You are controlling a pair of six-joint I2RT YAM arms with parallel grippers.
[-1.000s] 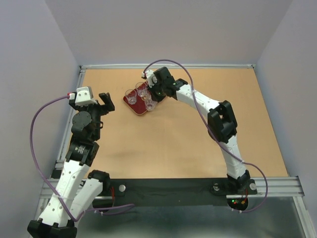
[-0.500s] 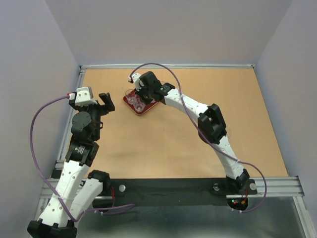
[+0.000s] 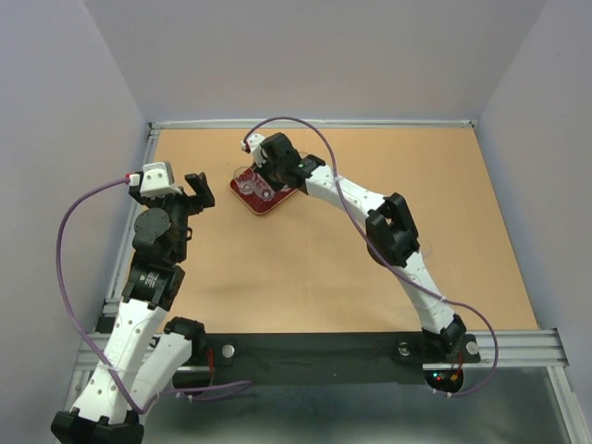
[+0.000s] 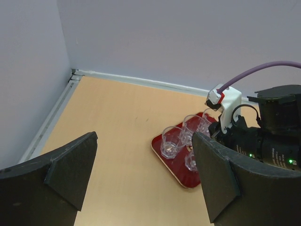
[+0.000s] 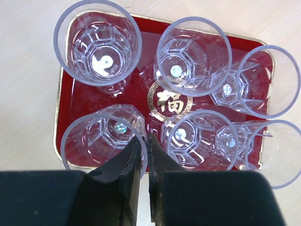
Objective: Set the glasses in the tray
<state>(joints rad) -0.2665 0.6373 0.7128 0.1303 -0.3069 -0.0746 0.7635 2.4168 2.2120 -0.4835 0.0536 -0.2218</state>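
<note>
Tan bench [image 5: 23,28]: right pincer [image 5: 145,137] clamped on a glass [image 5: 106,141] rim, tray [image 5: 149,28] beneath. Release step; next, open and lift straight.

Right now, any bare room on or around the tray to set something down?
The tray is full: six glasses in two rows, only the gold emblem bare between them, right gripper pinching one rim. Free table: between tray and left gripper, and right of the right arm, except where a glass stands beside it.
</note>
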